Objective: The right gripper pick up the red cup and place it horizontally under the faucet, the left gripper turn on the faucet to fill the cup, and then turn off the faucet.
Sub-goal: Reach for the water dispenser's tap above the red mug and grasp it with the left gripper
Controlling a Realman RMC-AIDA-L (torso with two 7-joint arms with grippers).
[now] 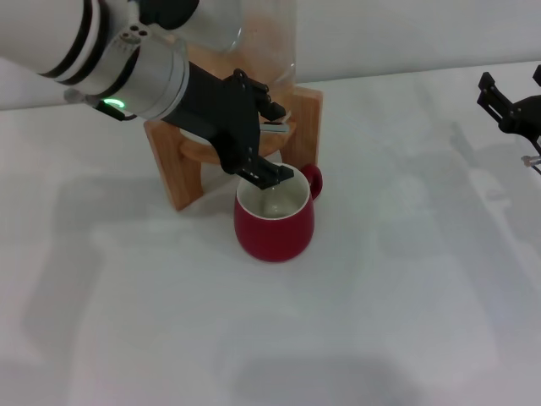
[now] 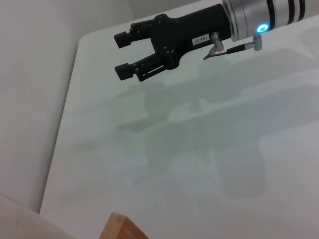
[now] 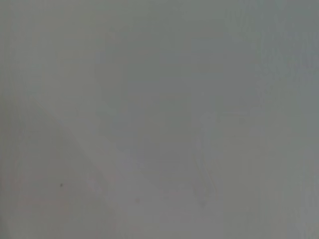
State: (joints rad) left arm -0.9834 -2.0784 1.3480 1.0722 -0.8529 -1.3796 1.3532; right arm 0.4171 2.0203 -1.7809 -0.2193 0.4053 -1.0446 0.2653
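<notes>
Left gripper (image 1: 269,144), black on a silver wrist with a green ring light, is reaching in at the faucet (image 1: 275,127), its fingers sitting around the chrome lever; whether they are clamping on it or merely beside it cannot be told from the head view. One black fingertip is hanging just over the rim of the cup (image 1: 275,222). That red cup is standing upright directly below the gripper and under the spout, its white inside facing up and its small handle pointing away toward the stand (image 1: 169,165). This wooden stand is carrying the glass dispenser (image 1: 254,42) right behind the gripper.

Right gripper (image 1: 511,106) is sitting well apart from the cup, off at the far right edge of the table (image 1: 406,296), holding nothing. In the left wrist view it (image 2: 124,55) is showing its two fingers spread apart over the white surface, with a small white label on its black body; the writing on it starts with "14".
</notes>
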